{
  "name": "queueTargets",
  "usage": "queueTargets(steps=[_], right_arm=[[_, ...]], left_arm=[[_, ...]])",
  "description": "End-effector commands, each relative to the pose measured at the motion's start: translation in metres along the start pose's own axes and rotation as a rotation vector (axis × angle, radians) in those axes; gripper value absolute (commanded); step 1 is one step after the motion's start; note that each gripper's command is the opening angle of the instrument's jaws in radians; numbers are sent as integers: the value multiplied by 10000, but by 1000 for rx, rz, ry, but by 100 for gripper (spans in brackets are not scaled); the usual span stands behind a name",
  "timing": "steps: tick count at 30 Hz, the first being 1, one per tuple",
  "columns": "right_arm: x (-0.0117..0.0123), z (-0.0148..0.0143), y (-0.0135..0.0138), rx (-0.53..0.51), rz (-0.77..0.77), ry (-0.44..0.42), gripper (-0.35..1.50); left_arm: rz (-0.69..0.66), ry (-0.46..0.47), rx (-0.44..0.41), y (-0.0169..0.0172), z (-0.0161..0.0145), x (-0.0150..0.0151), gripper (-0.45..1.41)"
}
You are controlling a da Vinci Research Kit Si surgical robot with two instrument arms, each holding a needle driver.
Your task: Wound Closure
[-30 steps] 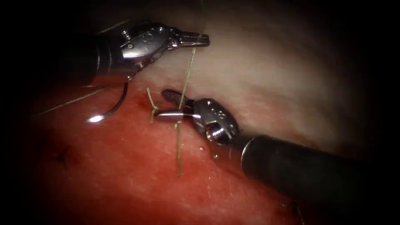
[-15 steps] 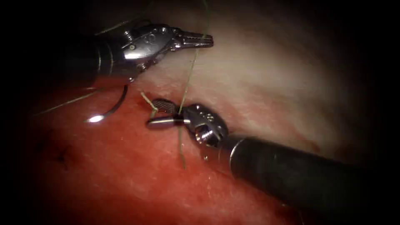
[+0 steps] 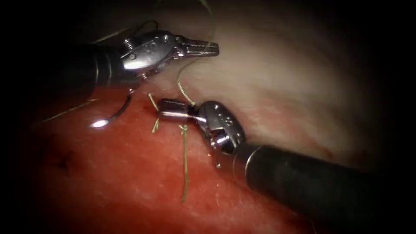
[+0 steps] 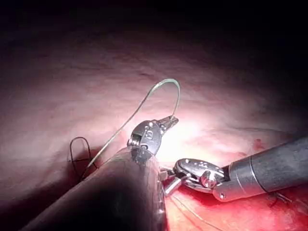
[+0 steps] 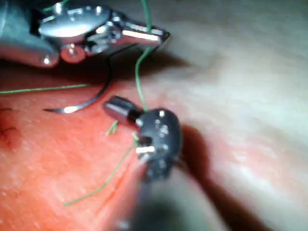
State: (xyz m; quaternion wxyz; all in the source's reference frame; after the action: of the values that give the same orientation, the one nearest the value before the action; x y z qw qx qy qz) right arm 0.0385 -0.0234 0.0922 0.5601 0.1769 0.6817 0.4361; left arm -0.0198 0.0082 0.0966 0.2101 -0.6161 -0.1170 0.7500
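Left gripper (image 3: 208,47) clenched on the thread (image 3: 180,84); right gripper (image 3: 169,109) clamped on thread near the knot; needle (image 3: 113,116) lying free on the tissue (image 3: 130,173), left of both.

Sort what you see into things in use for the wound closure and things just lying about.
In use:
left pincer, shut on the thread
right pincer, seemingly shut on that thread
tissue

Lying about:
needle, held by neither tool, lying on the tissue
loose thread end
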Motion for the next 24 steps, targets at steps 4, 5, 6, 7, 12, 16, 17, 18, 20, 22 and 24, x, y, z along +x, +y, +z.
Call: queueTargets(steps=[4, 5, 6, 7, 12, 16, 17, 18, 20, 22, 24], right_arm=[[10, -6, -3, 14, -21, -7, 131], [13, -10, -3, 16, -19, -9, 131], [18, -20, -3, 18, -32, -12, 131], [21, -27, -2, 9, -47, -13, 131], [35, -71, 1, -31, -95, -27, 131], [41, -98, 2, -52, -115, -37, 131], [43, -103, 2, -61, -121, -39, 131], [44, -110, 2, -66, -122, -40, 131], [46, -123, 3, -75, -132, -44, 131], [47, -131, 3, -78, -134, -48, 131], [47, -134, 3, -79, -134, -49, 131]], left_arm=[[15, -12, 40, -21, -9, -1, -45], [20, -20, 50, -25, -13, -2, -45], [32, -34, 66, -33, -22, -6, -45], [32, -44, 77, -39, -28, -9, -45], [26, -132, 209, -85, -69, -34, -15], [-94, -174, 320, -107, -86, -52, 63], [-102, -174, 328, -108, -89, -56, 81], [-121, -168, 322, -106, -93, -62, 96], [-139, -147, 284, -91, -100, -74, 120], [-129, -151, 282, -64, -107, -81, 121], [-123, -149, 274, -43, -110, -86, 121]])
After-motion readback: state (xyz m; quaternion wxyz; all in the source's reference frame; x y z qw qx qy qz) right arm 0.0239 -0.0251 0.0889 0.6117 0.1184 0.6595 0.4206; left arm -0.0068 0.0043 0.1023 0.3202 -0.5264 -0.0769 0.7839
